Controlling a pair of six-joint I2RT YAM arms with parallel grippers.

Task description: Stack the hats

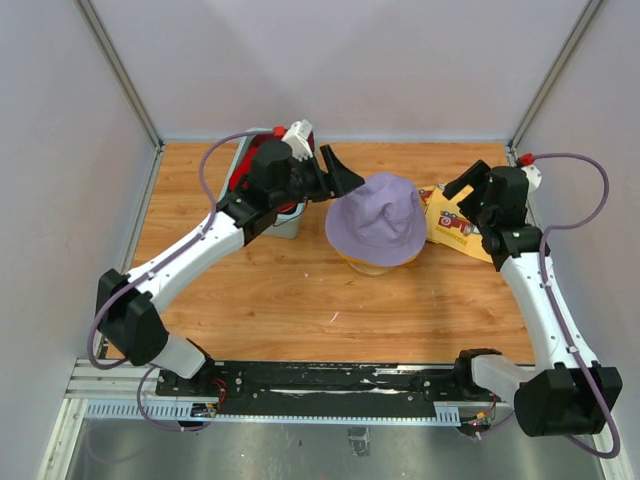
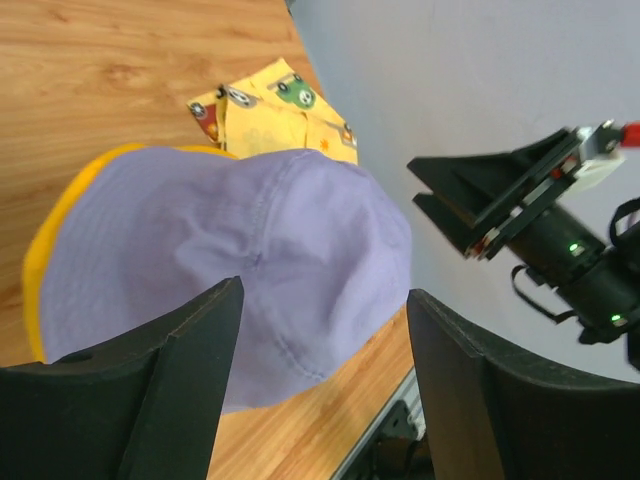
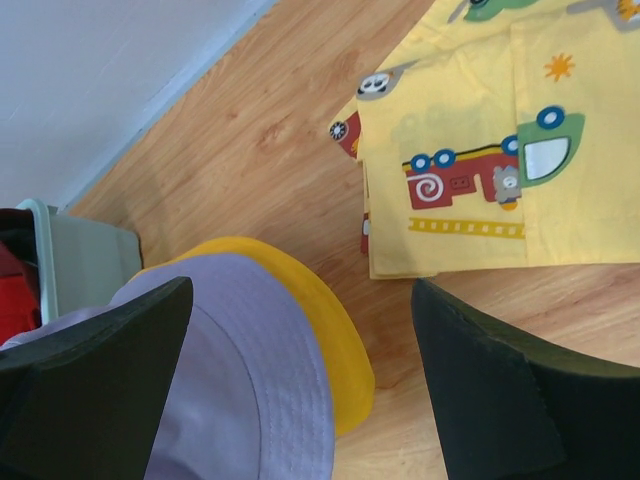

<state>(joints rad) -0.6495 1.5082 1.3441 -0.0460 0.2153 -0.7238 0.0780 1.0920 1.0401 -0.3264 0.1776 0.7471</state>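
A lavender hat (image 1: 377,218) sits on top of a yellow hat (image 1: 378,266) in the middle of the table; only the yellow brim shows under it. Both show in the left wrist view (image 2: 240,260) (image 2: 60,220) and the right wrist view (image 3: 230,390) (image 3: 320,330). My left gripper (image 1: 338,172) is open and empty, just left of and above the lavender hat. My right gripper (image 1: 470,185) is open and empty, to the right of the hats above the printed cloth. A red hat (image 1: 240,172) lies in the tub under my left arm.
A flat yellow cloth with red cars (image 1: 455,228) lies right of the hats, also in the right wrist view (image 3: 480,170). A teal tub (image 1: 285,222) stands at the back left, partly hidden by my left arm. Walls close in the back and sides.
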